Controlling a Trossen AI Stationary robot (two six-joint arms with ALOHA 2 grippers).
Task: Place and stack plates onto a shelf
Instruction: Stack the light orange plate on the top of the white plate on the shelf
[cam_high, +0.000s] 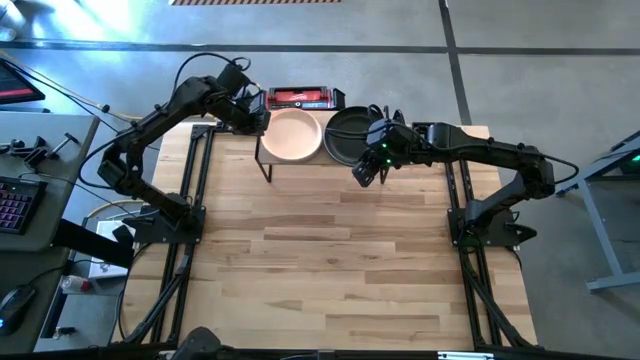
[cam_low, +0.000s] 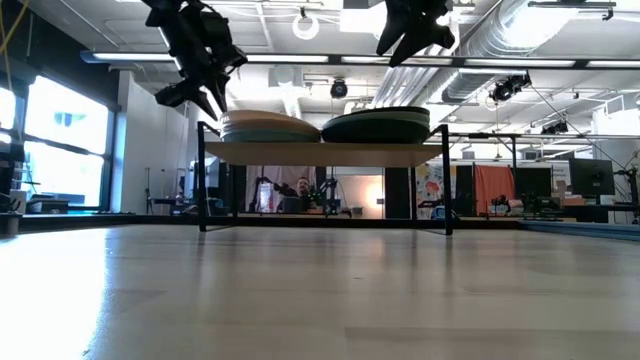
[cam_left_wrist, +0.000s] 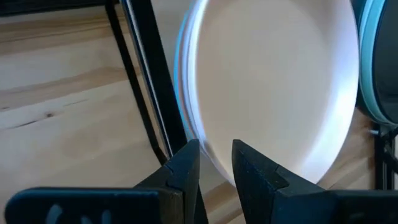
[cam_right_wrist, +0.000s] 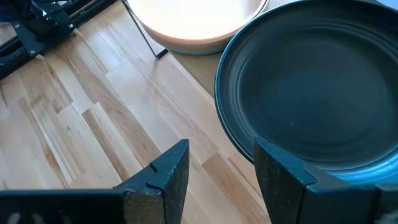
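Two stacks of plates sit side by side on the shelf, both arms hanging just above them.

The wooden surface carries the shelf at its far edge. On it, a peach-topped plate stack stands beside a black-topped plate stack, their rims nearly touching. The left pincer hovers over the peach stack's outer rim, its fingers a narrow gap apart, holding nothing. The right pincer hangs at the black stack's front edge, partly open and empty.
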